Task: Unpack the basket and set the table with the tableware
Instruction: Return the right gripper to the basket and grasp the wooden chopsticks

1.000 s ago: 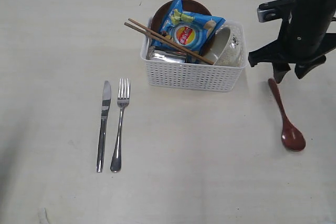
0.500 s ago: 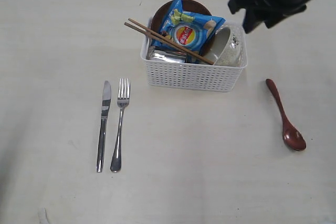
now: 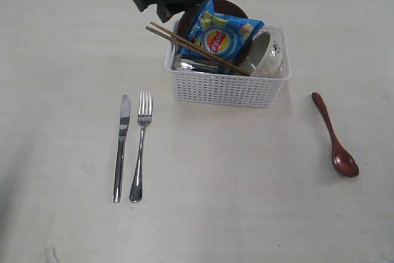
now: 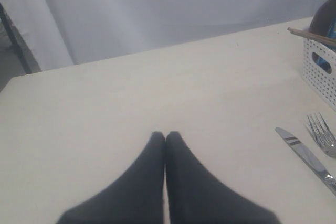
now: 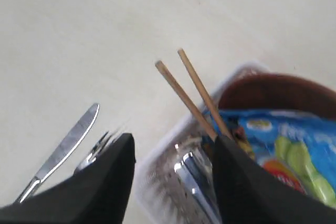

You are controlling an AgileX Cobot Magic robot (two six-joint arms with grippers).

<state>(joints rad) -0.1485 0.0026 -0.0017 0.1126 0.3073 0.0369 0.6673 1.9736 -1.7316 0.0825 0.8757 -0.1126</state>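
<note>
Chopsticks [image 5: 184,98] across basket [image 3: 228,87] corner, beneath right end effector [image 5: 174,142]; fingers spread, empty.

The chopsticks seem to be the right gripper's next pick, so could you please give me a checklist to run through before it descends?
1. Right gripper open: ok, jaws apart.
2. Chopsticks on top: ok, lying across the chip bag, ends past the basket rim.
3. Chopsticks centred between jaws: not ok, they run toward one finger.
4. Far ends free of the bowl: cannot tell.
5. Left gripper out of the way: ok, shut, away from the basket.
</note>
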